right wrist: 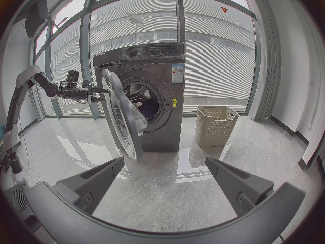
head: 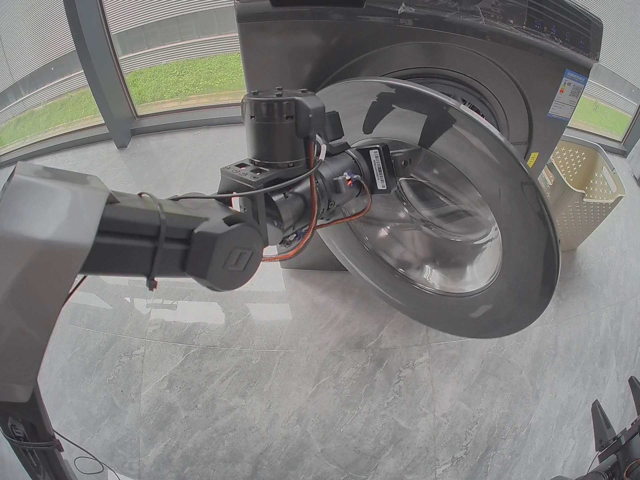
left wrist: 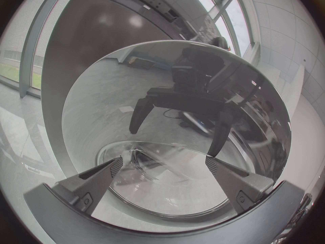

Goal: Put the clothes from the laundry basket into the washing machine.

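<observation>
The left arm (head: 167,235) begins at nine o'clock in the head view as a pale grey angular shell, then a black round forearm bound by a cable tie (head: 159,241). Orange and black wires (head: 313,195) loop around the wrist beside a white barcode label (head: 377,168). The left gripper (left wrist: 163,160) and right gripper (right wrist: 162,160) share dark grey wedge fingers (left wrist: 98,182) with cross-hatched pads (left wrist: 116,165) and one screw (left wrist: 85,198) each.

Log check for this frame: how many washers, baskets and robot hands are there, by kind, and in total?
Washer: 1
Basket: 1
Hands: 2, the left hand and the right hand, both open
Total: 4
</observation>
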Controlling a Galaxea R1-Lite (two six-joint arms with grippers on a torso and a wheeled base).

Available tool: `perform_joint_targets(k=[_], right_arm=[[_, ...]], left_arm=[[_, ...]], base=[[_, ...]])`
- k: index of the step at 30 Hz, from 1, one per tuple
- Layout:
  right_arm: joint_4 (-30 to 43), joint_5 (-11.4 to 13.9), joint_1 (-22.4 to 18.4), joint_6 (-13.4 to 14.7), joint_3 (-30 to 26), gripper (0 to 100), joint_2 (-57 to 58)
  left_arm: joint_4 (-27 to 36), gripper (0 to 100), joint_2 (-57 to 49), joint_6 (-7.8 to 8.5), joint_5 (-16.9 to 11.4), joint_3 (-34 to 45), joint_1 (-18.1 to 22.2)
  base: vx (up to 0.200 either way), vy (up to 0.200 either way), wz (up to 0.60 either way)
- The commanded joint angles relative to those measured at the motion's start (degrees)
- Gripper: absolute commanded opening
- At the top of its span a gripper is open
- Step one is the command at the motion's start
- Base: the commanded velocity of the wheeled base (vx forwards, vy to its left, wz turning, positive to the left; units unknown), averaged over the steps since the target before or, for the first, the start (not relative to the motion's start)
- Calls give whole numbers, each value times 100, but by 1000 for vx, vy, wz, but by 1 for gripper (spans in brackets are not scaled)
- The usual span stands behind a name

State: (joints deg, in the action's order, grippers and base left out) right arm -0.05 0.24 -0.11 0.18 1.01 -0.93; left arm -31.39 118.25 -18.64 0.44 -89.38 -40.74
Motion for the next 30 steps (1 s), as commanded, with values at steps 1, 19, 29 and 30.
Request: perform_joint_targets(k=[1, 19, 29, 30], right_arm=[[-4, 2, 2, -1, -92, 100, 84], [-4, 2, 2, -1, -92, 100, 84], [-4, 2, 2, -1, -92, 100, 84], [-4, 2, 2, -1, -92, 100, 84]], left_arm=[[-43, 100, 506, -184, 299, -712, 128], [-95, 100, -1972, -175, 378, 2680, -268], [-104, 100, -5277, 616, 431, 6055, -312], [-95, 100, -5532, 704, 431, 6284, -276]], base=[[0, 0, 0], [0, 0, 0], [0, 0, 0], [0, 0, 0]])
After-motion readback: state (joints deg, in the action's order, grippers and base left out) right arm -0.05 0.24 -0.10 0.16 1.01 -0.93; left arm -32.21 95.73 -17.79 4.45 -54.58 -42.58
